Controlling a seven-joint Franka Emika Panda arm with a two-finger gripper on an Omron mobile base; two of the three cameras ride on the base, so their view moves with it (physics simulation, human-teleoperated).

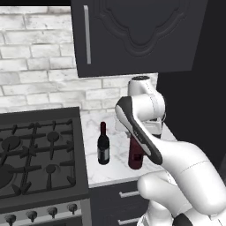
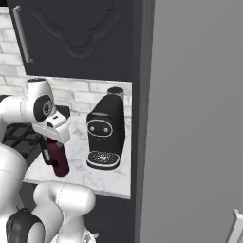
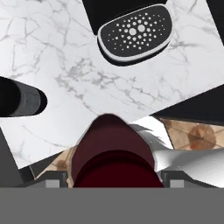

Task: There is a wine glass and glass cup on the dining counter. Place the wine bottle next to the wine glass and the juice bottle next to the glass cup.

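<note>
Stubby dark maroon cylindrical juice bottle [image 1: 135, 155] with short neck stands upright on the small white grey-veined marble tabletop [image 1: 115, 170], near its front edge. The robot's hand [image 2: 51, 142] sits over the bottle's top; dark fingers [image 2: 45, 154] run down beside the neck in the right base view. In the hand view the maroon shoulder and rounded top [image 3: 114, 153] fill the space between the two finger bases, so the hand looks clamped on the juice bottle, though actual pad contact is hidden.

Near-black glass wine bottle [image 1: 103, 145], slim long neck, dark red capsule, pale label, stands upright to the left of the juice bottle, apart from it, between it and the stove. In the hand view it appears as a dark cylinder with a grey label band at the left edge.

Black glossy coffee machine [image 2: 106, 130] with rounded body and perforated round drip tray [image 3: 134, 34] sits on the same tabletop, to the right of the juice bottle, near but not touching.

Black gas stove [image 1: 37, 152] with cast-iron grates and round knobs borders the tabletop on the left. White rough brick wall [image 1: 39, 66] behind; dark matte cabinet door [image 1: 132, 35] with carved panel and metal bar handle above. Tall flat grey panel [image 2: 194, 118] on the right.
</note>
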